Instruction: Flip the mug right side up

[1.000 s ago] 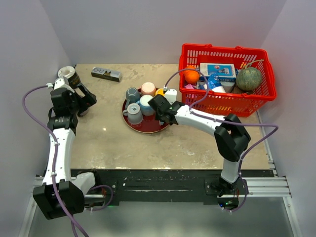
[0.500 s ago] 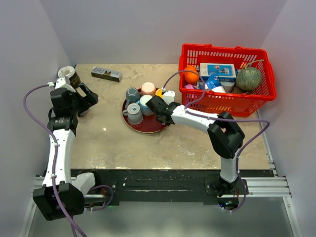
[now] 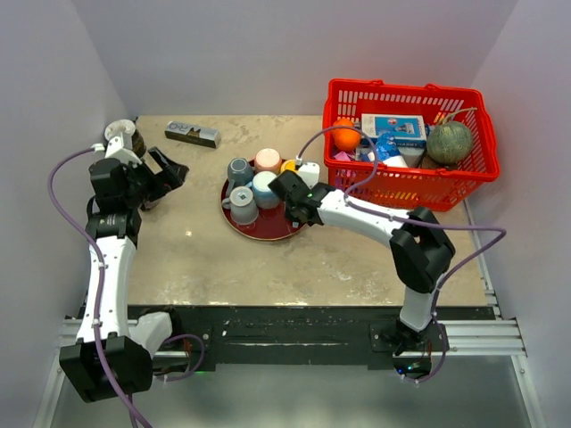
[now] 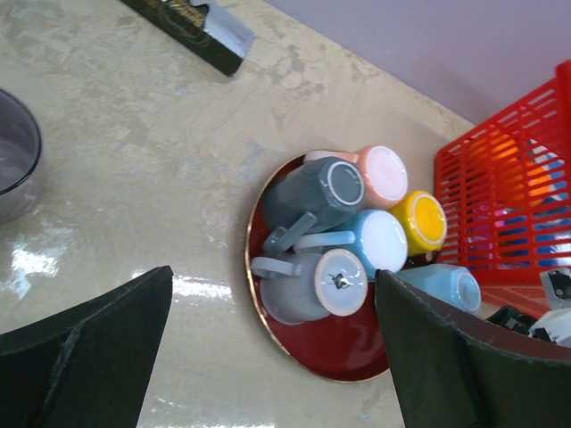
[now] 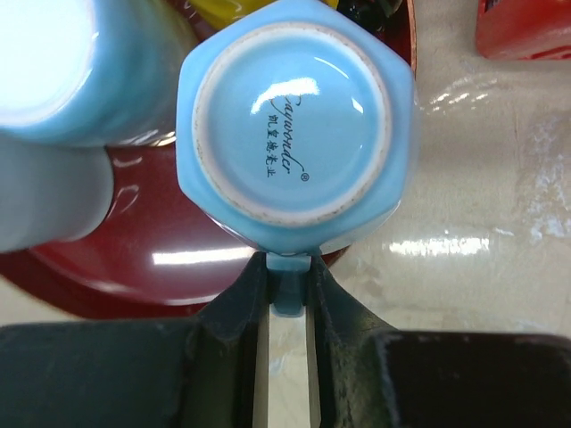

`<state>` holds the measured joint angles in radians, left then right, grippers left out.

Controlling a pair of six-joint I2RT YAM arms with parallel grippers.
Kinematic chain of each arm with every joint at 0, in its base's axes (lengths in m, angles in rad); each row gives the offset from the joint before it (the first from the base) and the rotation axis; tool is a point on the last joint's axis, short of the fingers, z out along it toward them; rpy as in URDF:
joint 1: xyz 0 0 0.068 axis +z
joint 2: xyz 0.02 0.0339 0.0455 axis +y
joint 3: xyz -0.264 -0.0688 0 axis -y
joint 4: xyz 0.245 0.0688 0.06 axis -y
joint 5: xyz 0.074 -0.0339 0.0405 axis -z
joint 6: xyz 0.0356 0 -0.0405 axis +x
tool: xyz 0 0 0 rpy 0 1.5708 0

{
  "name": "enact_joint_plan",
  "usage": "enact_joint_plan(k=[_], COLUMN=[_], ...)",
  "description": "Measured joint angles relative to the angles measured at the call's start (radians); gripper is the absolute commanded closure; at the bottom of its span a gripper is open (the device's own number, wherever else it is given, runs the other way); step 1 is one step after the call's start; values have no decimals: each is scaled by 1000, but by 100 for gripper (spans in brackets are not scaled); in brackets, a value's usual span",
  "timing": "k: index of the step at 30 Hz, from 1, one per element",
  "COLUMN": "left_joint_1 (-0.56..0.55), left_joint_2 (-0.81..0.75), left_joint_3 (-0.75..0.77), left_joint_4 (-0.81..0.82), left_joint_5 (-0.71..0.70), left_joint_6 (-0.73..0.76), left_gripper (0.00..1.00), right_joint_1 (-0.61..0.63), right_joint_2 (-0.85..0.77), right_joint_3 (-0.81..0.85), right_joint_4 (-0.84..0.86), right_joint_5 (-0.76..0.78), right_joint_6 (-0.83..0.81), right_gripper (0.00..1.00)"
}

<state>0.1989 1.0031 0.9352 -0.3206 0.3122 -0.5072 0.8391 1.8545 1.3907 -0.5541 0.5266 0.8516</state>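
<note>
A light blue six-sided mug (image 5: 294, 125) stands upside down, base up, at the right edge of the red tray (image 5: 134, 276). My right gripper (image 5: 290, 276) is shut on the mug's handle (image 5: 290, 290), which sits between the two black fingers. In the top view the right gripper (image 3: 294, 203) covers most of this mug at the tray's (image 3: 268, 230) right side. The left wrist view shows the mug (image 4: 442, 285) at the tray's right edge. My left gripper (image 3: 169, 174) is open and empty, held above the table at the far left.
Other upside-down mugs fill the tray: grey (image 3: 243, 207), dark grey (image 3: 238, 169), pink (image 3: 268, 160), pale blue (image 3: 265, 187), yellow (image 3: 289, 166). A red basket (image 3: 406, 178) of groceries stands to the right. A dark box (image 3: 193, 134) and a jar (image 3: 125, 135) lie at the back left.
The right arm's elbow swung left and back again while its gripper stayed at the tray's right edge. The left gripper shifted slightly right and towards the back.
</note>
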Motion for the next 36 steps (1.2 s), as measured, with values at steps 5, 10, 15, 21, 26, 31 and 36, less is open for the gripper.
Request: enact_joint_plan(k=[5,10,15,21,26,31,36], left_joint_1=[-5,-15,-92,-272,-350,-394,-413], left_joint_2=[-20,-27,-18,29,25,25,31], left_joint_3=[-32,-108,-250,-291,-291,-291,-291], left_joint_4=[102,261,583,829,976,1126,1249], left_joint_5=[147,320,499,574,557,506,475], left_joint_6=[-58,-163,-370,-561,-697,-830,-925], left_gripper=[1,1,1,1,1,1,1], right_joint_1=[0,0,-4,-4,-4,-4,-4], right_joint_2=[-131,-279,-393,-426,-458,-509,-521], right_joint_3=[0,2,27,127,126,72,61], right_joint_4=[-60,-76,-28,106,244,385,474], right_joint_5=[-65,-133,-236,-338,-405,-471,-529], right_joint_6=[-4,-15,-43,-76,-85,-81,-74], right_gripper=[100,100,100,100,100,100,100])
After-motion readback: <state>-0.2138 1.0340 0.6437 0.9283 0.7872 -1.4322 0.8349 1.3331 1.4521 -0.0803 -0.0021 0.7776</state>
